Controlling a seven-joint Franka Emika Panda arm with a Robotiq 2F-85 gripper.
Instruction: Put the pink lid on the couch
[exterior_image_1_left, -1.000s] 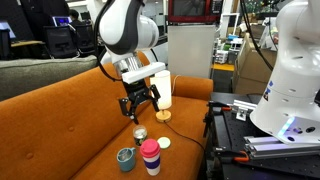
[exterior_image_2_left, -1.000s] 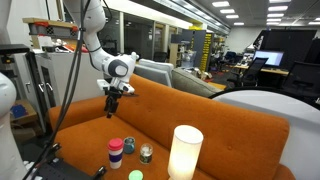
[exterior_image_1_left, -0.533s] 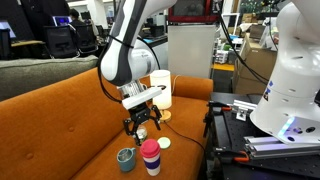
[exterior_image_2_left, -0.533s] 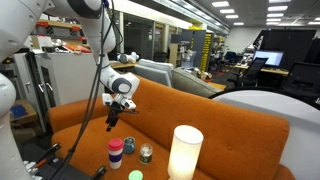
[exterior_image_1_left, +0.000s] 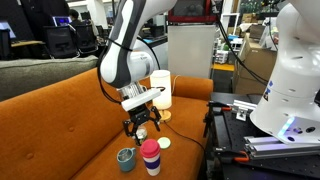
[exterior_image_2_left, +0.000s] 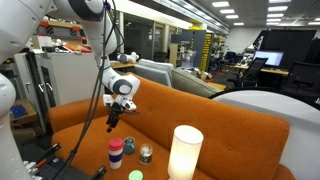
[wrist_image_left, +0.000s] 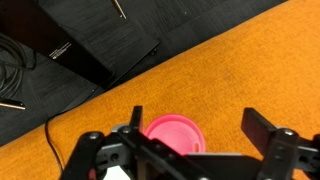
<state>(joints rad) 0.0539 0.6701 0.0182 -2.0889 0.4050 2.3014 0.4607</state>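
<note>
The couch (exterior_image_1_left: 70, 125) stretches wide beside the pink lid (wrist_image_left: 175, 131) under the spread tool (wrist_image_left: 192, 118).

My white jointed arm (exterior_image_1_left: 122, 65) bends down over the hand; I see the black two-fingered gripper (exterior_image_1_left: 141, 127) pointing downward, its fingers (wrist_image_left: 262, 125) spread wide.

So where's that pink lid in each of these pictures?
Exterior view: the pink lid sits low centre, just below the gripper.
Exterior view: the lid is low, left of centre.
Wrist view: the lid is bottom centre.
Shared landmark: the orange couch.
</note>
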